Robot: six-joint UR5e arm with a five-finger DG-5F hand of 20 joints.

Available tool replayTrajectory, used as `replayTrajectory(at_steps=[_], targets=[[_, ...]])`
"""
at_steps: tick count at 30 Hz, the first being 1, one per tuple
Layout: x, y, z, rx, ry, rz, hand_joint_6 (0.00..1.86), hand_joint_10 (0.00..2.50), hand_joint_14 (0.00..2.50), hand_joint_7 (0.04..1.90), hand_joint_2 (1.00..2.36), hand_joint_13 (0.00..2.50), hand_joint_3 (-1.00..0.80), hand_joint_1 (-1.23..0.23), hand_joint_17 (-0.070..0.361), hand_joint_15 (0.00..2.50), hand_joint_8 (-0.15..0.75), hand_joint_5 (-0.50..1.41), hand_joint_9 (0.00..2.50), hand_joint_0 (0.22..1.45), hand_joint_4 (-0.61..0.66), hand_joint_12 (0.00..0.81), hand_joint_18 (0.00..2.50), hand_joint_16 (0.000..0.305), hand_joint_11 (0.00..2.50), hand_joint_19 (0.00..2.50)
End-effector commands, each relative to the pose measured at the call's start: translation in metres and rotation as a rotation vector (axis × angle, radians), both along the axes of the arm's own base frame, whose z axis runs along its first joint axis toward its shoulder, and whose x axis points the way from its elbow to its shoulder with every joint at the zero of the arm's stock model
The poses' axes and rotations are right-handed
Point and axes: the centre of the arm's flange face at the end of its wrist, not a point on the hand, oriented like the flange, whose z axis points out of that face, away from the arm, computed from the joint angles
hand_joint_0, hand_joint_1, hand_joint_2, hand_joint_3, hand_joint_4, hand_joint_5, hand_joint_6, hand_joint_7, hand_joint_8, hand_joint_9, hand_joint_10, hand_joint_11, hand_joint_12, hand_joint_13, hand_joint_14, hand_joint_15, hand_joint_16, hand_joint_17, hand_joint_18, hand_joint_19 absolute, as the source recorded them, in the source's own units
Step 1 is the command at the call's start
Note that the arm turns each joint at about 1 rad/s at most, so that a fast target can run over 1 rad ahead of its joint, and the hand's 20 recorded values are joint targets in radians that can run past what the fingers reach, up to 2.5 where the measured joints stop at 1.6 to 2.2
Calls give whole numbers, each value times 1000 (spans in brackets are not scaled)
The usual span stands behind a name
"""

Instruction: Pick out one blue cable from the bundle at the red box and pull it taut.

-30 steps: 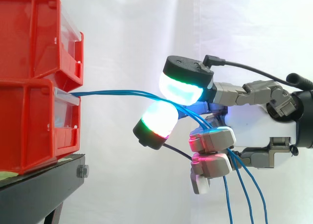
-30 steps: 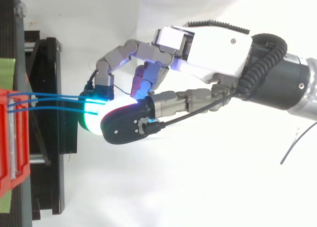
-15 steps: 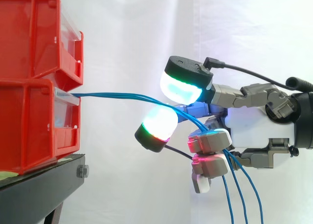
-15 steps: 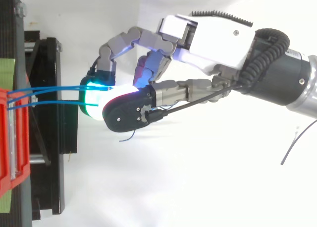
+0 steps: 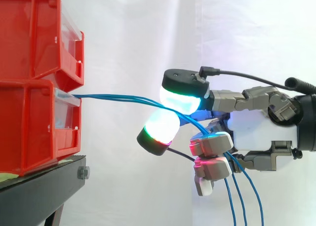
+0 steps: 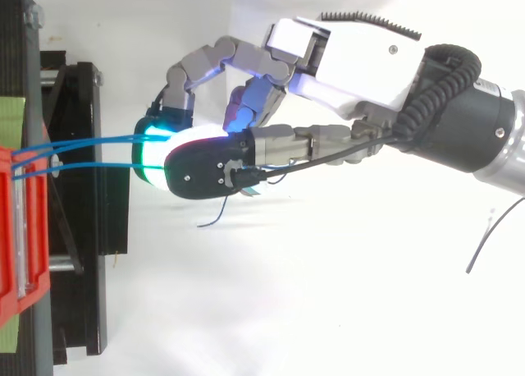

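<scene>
The blue cables (image 5: 118,96) are being led from the lower red bin (image 5: 34,127) at the left, rightward into the hand (image 5: 261,134). There they are being pinched between two glowing pads (image 5: 180,95), probably so one strand can be isolated. Right of the pinch they are hanging slack.

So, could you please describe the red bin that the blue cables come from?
Look at the black stand at the side view's left; two red bins are stacked on it. It is the lower bin: the blue cables leave its front, unlike the upper bin.
</scene>
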Motion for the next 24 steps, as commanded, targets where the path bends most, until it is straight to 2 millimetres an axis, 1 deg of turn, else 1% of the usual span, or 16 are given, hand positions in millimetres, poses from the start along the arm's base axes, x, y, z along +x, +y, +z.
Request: replayTrajectory(at_steps=[1, 5, 6, 9, 12, 16, 19, 22, 24], targets=[[0, 0, 0, 0, -2, -1, 896, 26, 27, 945, 1019, 1350, -194, -565, 119, 1205, 278, -162, 1414, 590, 64, 306, 854, 53, 1504, 926], [0, 1, 1, 1, -4, 0, 899, 26, 27, 926, 1018, 1341, -223, -570, 117, 1215, 266, -166, 1403, 590, 82, 299, 847, 52, 1519, 936], [1, 1, 0, 1, -4, -1, 896, 26, 29, 928, 1016, 1334, -260, -573, 114, 1224, 264, -169, 1397, 588, 89, 285, 837, 51, 1527, 935], [0, 0, -1, 0, -2, -6, 890, 25, 27, 923, 1006, 1340, -434, -566, 118, 1216, 263, -171, 1397, 554, 96, 299, 848, 52, 1517, 935], [-1, -3, -1, -1, 7, -27, 888, 25, 27, 900, 1000, 1344, -500, -527, 121, 1214, 269, -171, 1395, 539, 104, 308, 857, 54, 1508, 929], [-2, -3, -2, -1, 10, -27, 884, 25, 26, 893, 1000, 1347, -500, -495, 122, 1210, 274, -169, 1399, 531, 108, 310, 859, 54, 1498, 923], [-1, -3, -1, -1, 7, -27, 879, 25, 27, 910, 1000, 1341, -500, -470, 118, 1215, 262, -167, 1399, 560, 98, 297, 845, 52, 1500, 935], [-2, -5, -1, -1, 5, -35, 877, 26, 28, 924, 1004, 1343, -450, -452, 114, 1223, 245, -165, 1408, 600, 84, 286, 835, 51, 1497, 941], [-2, -5, -1, -1, 5, -35, 877, 26, 28, 924, 1009, 1344, -400, -460, 114, 1217, 252, -162, 1413, 607, 75, 289, 834, 51, 1507, 943]])
